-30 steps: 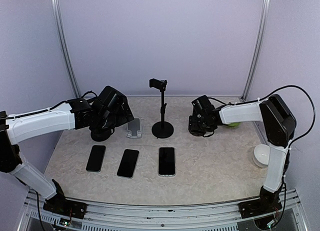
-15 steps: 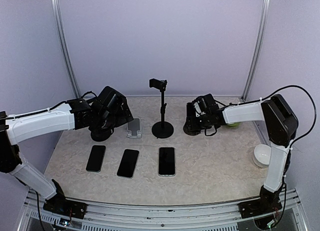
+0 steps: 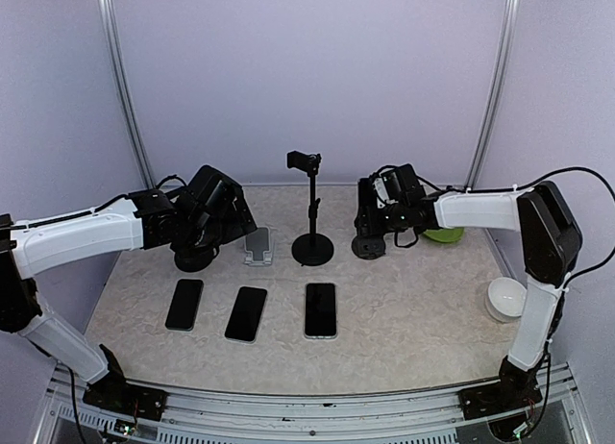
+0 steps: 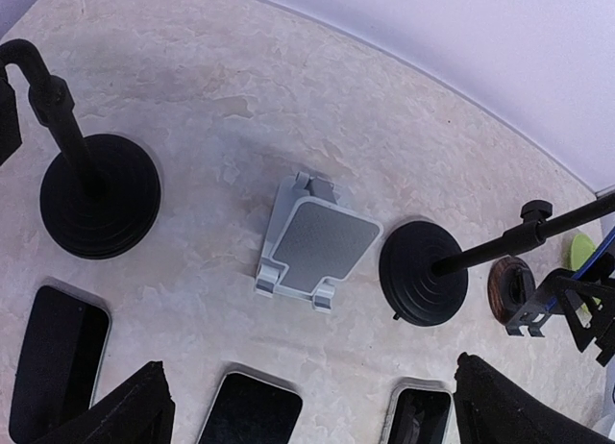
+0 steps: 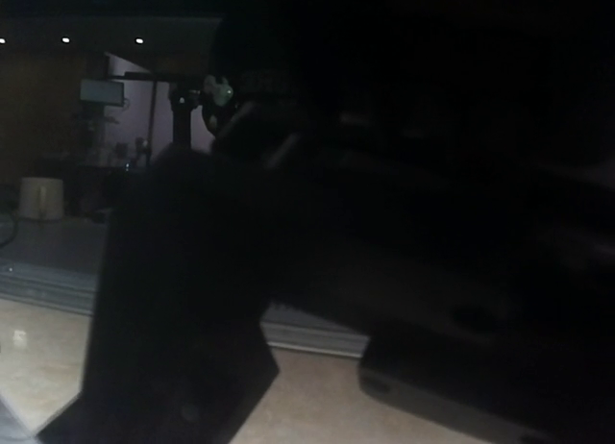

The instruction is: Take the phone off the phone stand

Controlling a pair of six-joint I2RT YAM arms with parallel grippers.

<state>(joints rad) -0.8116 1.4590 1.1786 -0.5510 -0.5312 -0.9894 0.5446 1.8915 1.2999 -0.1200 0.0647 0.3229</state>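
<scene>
Three dark phones lie flat in a row near the front: left, middle, right. The silver phone stand holds nothing. My left gripper hovers open above it, its black fingertips wide apart. My right gripper hangs over a short round-based stand. The right wrist view is almost black. It shows two dark shapes with a strip of table between them, and a dim room beyond. Whether a phone sits between those jaws I cannot tell.
A tall black stand with a clamp on top rises between the arms. Another black round-based stand sits under the left arm. A green bowl and a white bowl are on the right.
My right gripper has moved left and risen, uncovering the short stand's round base. The left arm and the three flat phones have not moved.
</scene>
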